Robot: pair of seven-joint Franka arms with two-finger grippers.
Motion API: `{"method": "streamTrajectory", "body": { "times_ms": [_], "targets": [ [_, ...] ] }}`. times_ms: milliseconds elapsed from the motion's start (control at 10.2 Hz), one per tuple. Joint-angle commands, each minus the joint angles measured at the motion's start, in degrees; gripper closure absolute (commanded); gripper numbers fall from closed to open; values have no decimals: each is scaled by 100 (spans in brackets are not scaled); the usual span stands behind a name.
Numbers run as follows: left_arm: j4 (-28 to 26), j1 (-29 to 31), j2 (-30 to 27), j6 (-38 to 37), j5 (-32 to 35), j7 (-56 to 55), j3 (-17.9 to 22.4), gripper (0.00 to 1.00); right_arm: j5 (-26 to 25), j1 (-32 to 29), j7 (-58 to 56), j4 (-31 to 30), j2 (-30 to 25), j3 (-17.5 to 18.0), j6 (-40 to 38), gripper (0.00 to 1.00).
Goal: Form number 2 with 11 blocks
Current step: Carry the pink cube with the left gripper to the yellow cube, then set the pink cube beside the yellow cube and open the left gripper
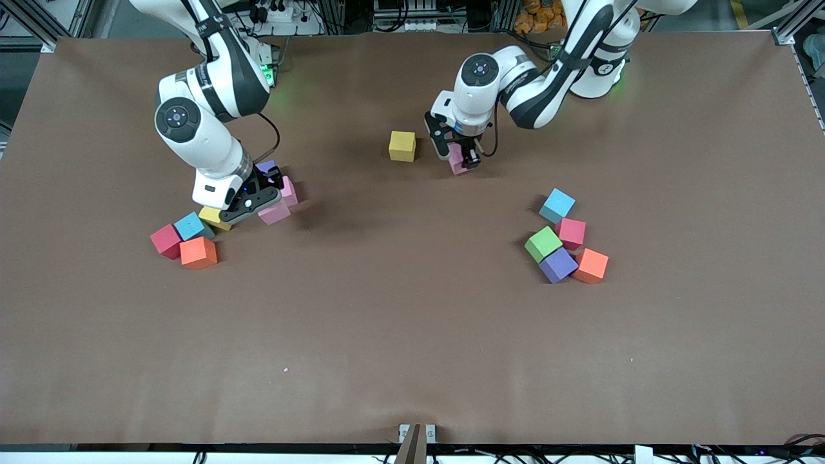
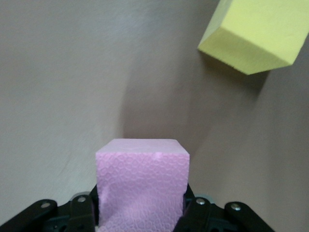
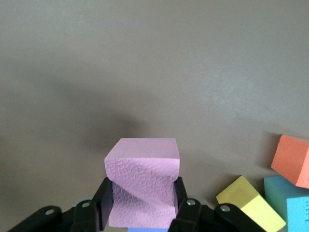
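Purple cube (image 1: 558,265) waits while our left tool (image 1: 459,159) grips a pink block (image 1: 456,158) beside the yellow block (image 1: 402,146), our right tool (image 1: 267,200) grips another (image 1: 274,212); next, set both flanking yellow.

High front overview; two close, perhaps downward, wrist views

The brown counter (image 1: 412,335) lies bare across its whole near half, with a wide open lane between two clusters of matte foam cubes, one (image 1: 187,238) at the right arm's end, one (image 1: 564,241) apart from the left arm's. A lone yellow foam cube (image 1: 402,145) stands just beside the left claw (image 1: 459,158); the gap between them looks narrow.
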Motion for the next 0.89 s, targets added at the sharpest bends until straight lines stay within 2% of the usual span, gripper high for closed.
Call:
{"method": "streamTrajectory", "body": {
  "times_ms": [0,493,788],
  "targets": [
    [93,-196,241,281,63,109,45,71,42,-49,-506,-83,-123,43,-132,46],
    [146,-284,320,289,72,925,54,72,42,-76,-613,-83,-123,43,-168,46],
    [400,-451,487,289,72,1067,54,72,42,-84,-744,-57,-132,51,-185,46]
  ]
}}
